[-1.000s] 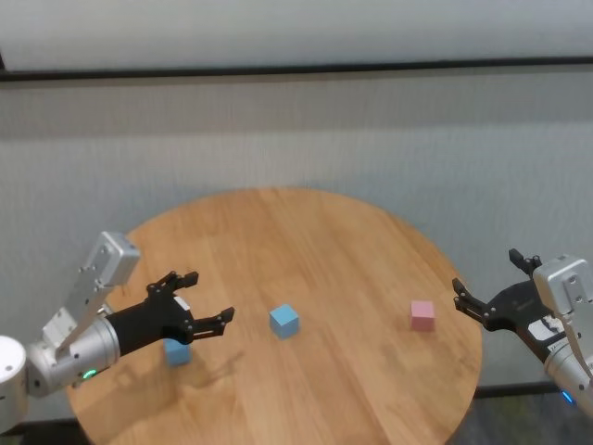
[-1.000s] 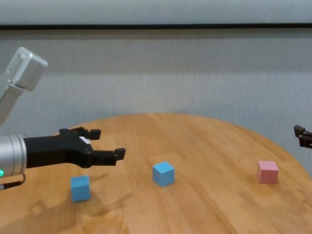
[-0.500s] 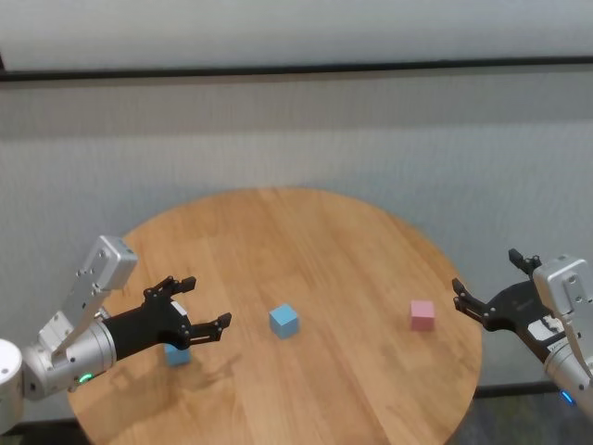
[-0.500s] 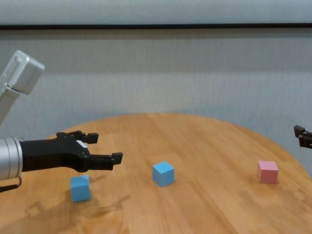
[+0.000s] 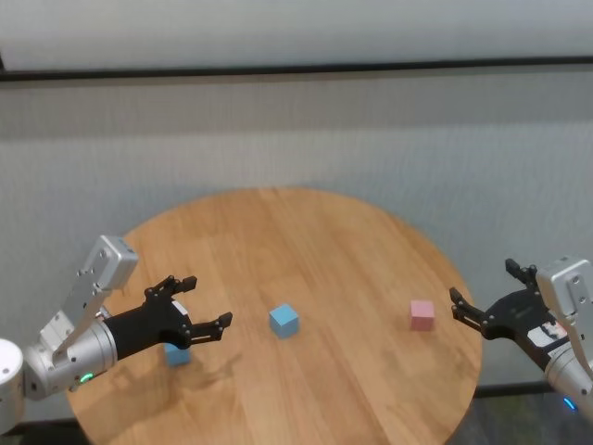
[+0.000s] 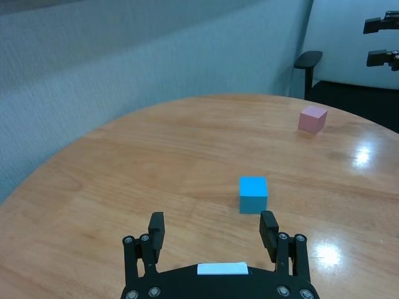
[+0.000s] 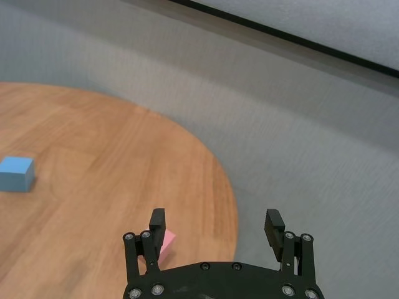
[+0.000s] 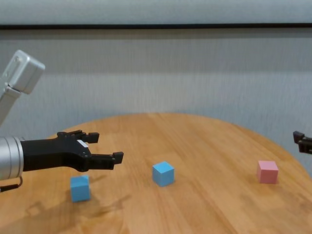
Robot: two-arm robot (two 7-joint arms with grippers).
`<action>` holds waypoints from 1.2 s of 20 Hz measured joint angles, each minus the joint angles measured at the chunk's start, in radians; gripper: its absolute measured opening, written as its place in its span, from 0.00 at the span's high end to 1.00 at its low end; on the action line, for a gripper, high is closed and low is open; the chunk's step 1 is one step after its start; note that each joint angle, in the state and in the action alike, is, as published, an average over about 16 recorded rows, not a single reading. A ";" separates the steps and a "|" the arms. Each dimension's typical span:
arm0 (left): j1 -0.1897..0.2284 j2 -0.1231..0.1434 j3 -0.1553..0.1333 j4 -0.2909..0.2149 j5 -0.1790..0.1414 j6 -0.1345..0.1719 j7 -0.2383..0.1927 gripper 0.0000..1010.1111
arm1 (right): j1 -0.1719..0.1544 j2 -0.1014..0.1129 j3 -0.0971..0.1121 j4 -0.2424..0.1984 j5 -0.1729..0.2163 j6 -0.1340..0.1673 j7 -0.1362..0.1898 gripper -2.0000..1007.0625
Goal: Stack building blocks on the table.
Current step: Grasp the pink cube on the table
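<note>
Three cubes lie apart on the round wooden table [image 5: 306, 232]. One light blue block [image 5: 284, 321] sits near the middle, also in the chest view [image 8: 163, 173]. A second blue block [image 5: 176, 353] lies at the left, partly hidden under my left gripper [image 5: 206, 299]. That gripper is open and empty above the table, its fingers pointing toward the middle block [image 6: 253, 194]. The pink block [image 5: 422, 315] lies near the right edge. My right gripper [image 5: 482, 281] is open and empty just beyond the table's right edge, a short way from the pink block [image 7: 163, 243].
A grey wall with a dark rail runs behind the table. Bare wood [image 8: 209, 141] lies between the blocks. A dark chair seat and armrest show beyond the table's far side in the left wrist view.
My left gripper has barely moved, still open above the left blue block. My right gripper has dropped slightly. The blocks have not moved.
</note>
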State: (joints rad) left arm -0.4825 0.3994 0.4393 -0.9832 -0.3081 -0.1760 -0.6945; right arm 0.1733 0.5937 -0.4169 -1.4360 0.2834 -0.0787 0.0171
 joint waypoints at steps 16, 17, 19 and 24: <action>-0.001 -0.002 -0.001 0.002 0.001 -0.003 0.000 0.01 | 0.024 -0.071 0.004 0.090 -0.011 0.049 0.055 0.00; -0.001 -0.002 -0.001 0.002 0.001 -0.003 0.000 0.01 | 0.028 -0.075 0.002 0.100 -0.014 0.050 0.060 0.00; -0.001 -0.002 -0.001 0.002 0.001 -0.003 0.000 0.01 | 0.037 -0.085 -0.002 0.120 -0.020 0.052 0.071 0.00; -0.001 -0.002 -0.001 0.002 0.001 -0.003 0.000 0.01 | 0.060 -0.107 -0.010 0.166 -0.032 0.056 0.101 0.00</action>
State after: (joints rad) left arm -0.4837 0.3974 0.4379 -0.9808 -0.3075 -0.1795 -0.6944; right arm 0.2338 0.4864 -0.4269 -1.2696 0.2511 -0.0231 0.1176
